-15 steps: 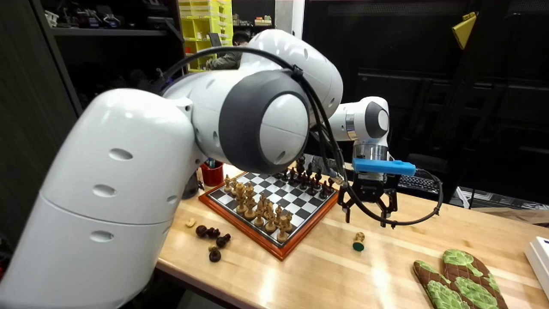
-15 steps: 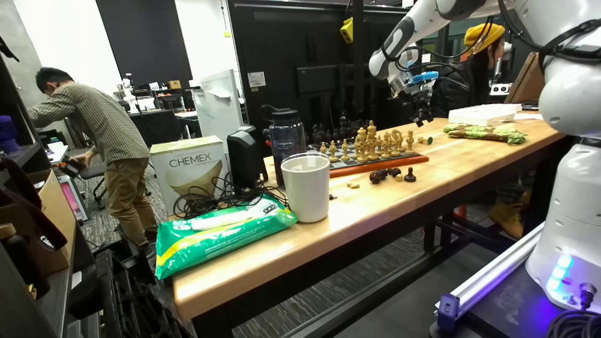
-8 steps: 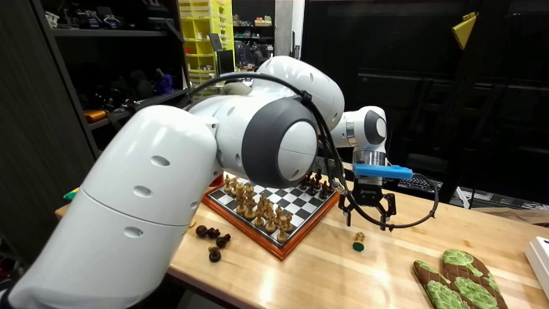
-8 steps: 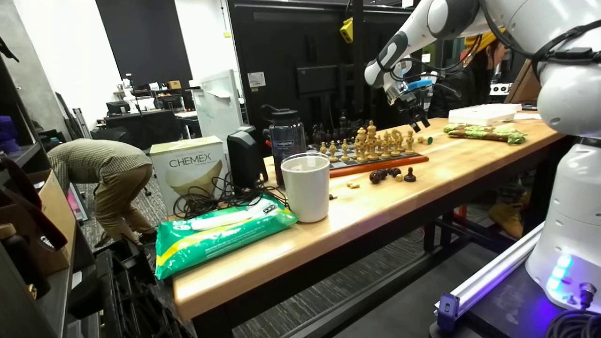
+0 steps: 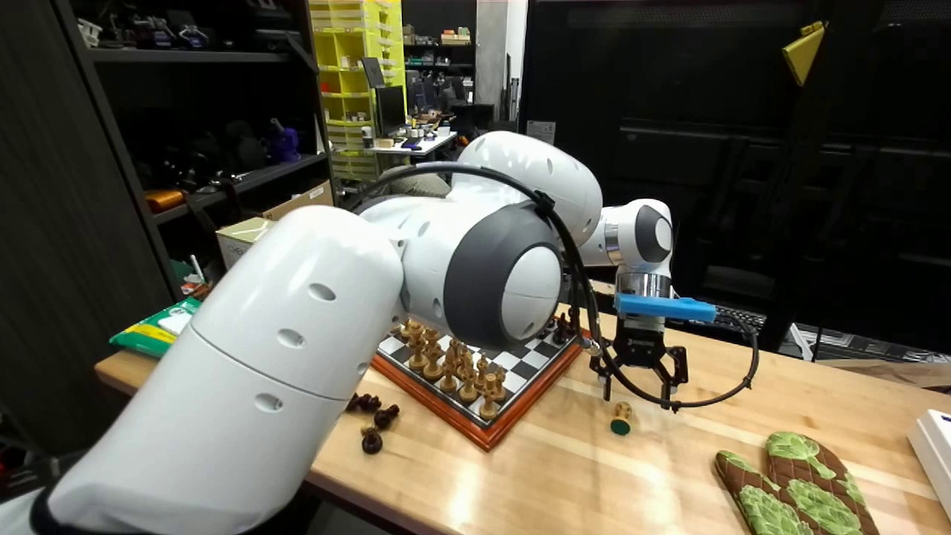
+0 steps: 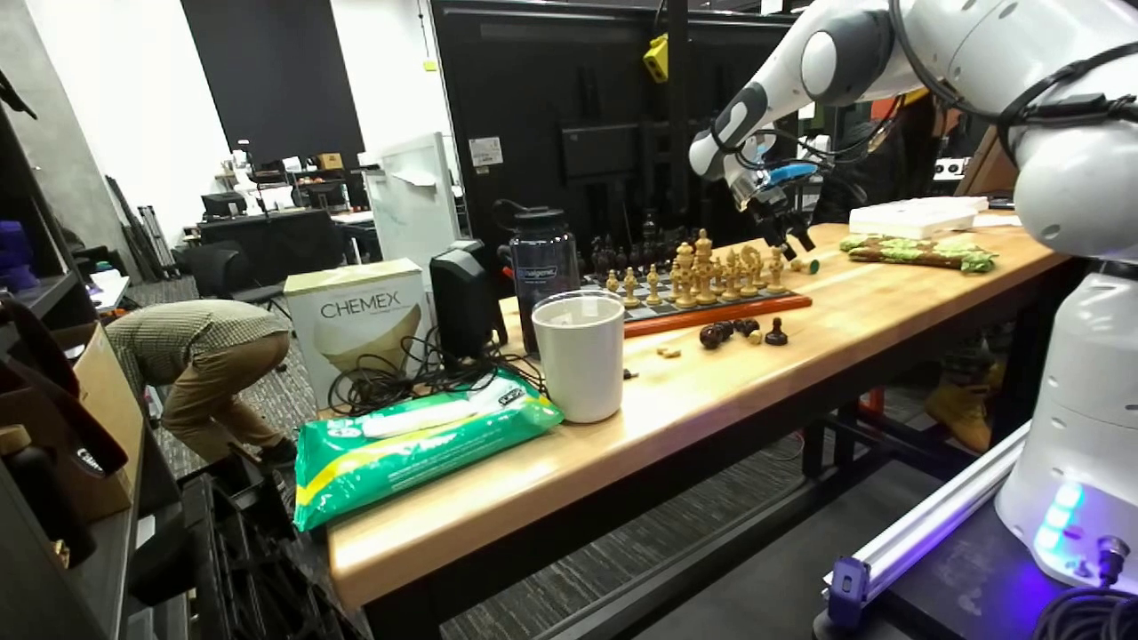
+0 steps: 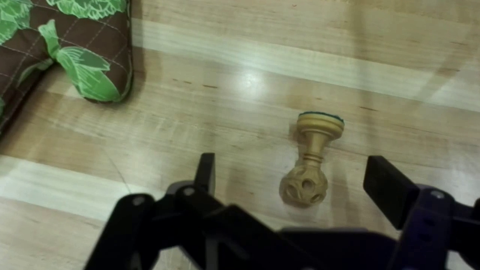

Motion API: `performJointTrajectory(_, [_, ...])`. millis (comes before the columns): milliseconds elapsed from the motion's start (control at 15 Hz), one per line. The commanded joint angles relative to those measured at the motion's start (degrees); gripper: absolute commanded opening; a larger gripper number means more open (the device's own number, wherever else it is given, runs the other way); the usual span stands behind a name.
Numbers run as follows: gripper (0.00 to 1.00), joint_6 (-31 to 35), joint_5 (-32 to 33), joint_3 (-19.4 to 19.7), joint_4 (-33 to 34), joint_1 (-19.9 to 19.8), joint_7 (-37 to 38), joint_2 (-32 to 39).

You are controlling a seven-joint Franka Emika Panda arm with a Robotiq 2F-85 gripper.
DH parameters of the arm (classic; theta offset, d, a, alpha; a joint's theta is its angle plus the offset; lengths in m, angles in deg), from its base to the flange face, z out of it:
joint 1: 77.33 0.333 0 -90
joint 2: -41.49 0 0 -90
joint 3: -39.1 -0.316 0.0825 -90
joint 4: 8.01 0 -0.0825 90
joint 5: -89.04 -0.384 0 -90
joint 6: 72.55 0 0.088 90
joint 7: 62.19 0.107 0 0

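Observation:
A light wooden chess piece with a carved round head and green felt base lies on its side on the table; it shows in both exterior views (image 5: 621, 418) (image 6: 807, 266) and in the wrist view (image 7: 313, 155). My gripper (image 7: 292, 170) is open and empty above it. In the wrist view the piece's head lies between the two black fingers, apart from both, with its base pointing away from the palm. In both exterior views the gripper (image 5: 637, 400) (image 6: 798, 247) points down, its fingertips above the table. Its finger in an exterior view overlaps the board's far pieces.
A chessboard (image 5: 483, 433) with light and dark pieces stands beside it. Several dark pieces (image 5: 385, 416) lie near the table's edge. A brown-green oven mitt (image 5: 817, 483) (image 7: 90, 56) and white box (image 6: 916, 216) are nearby. A white mug (image 6: 580, 360) and green pack (image 6: 427, 444) stand farther off.
The arm has come lower, and the open gripper has moved down closer to the lying light piece. The chess pieces have not moved. A person in the background has bent down.

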Motion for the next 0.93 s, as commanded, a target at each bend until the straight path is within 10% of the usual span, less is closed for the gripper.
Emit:
performJointTrajectory(0, [0.96,-3.41,1.16,-1.29,4.75,-1.26,-1.18,2.68])
performJointTrajectory(67, [0.73,-3.75,1.15,-1.34,5.25,-1.32,-1.33,3.06])
performJointTrajectory(867, [0.07,-6.88,0.84,-1.54,8.79,-1.78,-2.40,5.13])
